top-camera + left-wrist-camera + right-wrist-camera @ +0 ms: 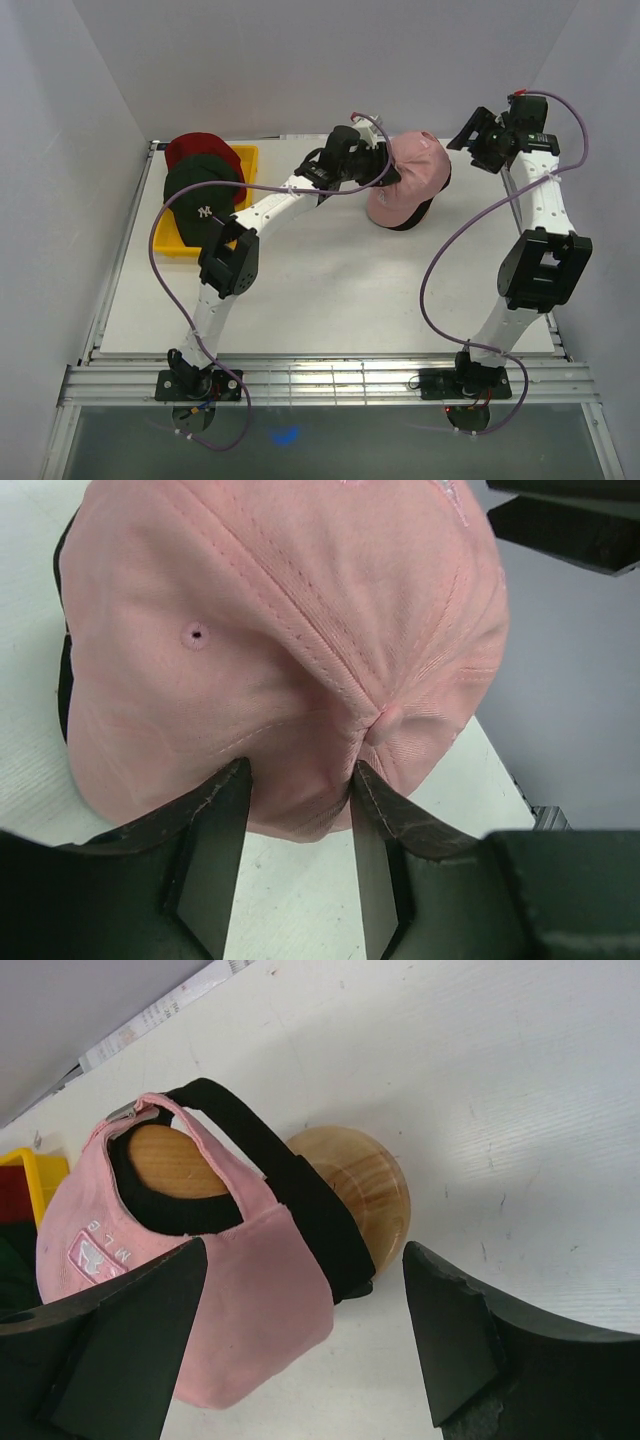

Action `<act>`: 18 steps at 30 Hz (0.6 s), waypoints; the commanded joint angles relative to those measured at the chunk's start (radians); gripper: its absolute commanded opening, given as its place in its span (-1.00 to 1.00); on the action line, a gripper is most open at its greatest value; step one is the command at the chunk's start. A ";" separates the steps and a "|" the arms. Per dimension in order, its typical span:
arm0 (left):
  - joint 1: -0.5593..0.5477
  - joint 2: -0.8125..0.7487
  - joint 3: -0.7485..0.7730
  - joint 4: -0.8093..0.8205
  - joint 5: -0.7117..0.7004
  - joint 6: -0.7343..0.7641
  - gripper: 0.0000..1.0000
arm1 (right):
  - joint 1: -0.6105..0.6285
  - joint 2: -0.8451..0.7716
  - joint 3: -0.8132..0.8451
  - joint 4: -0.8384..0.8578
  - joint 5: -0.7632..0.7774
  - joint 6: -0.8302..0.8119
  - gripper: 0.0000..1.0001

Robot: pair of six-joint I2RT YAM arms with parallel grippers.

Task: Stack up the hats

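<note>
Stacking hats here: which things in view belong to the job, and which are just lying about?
Job: pale pink fabric cap; dark green fabric cap with white logo; dark red fabric cap; round wooden stand; yellow plastic tray.
Lying about: nothing.

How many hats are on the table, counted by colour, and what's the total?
Pink hat: 1
Dark green hat: 1
Dark red hat: 1
Total: 3 hats
</note>
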 commanded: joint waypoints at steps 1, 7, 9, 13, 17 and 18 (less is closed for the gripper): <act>-0.002 -0.090 -0.048 -0.019 -0.011 0.018 0.10 | -0.004 0.044 0.083 0.044 -0.032 0.029 0.68; -0.002 -0.099 -0.053 -0.034 -0.011 0.025 0.15 | -0.004 0.106 0.111 0.061 -0.075 0.053 0.61; -0.002 -0.100 -0.056 -0.033 -0.012 0.020 0.15 | -0.004 0.103 0.091 0.073 -0.074 0.055 0.60; -0.002 -0.099 -0.050 -0.029 -0.008 0.014 0.15 | -0.004 0.097 0.050 0.091 -0.062 0.044 0.56; -0.003 -0.090 -0.034 -0.031 0.000 0.008 0.15 | -0.005 0.121 0.051 0.082 -0.031 0.024 0.51; -0.003 -0.091 -0.034 -0.033 0.000 0.009 0.15 | -0.005 0.123 0.051 0.078 -0.025 0.021 0.49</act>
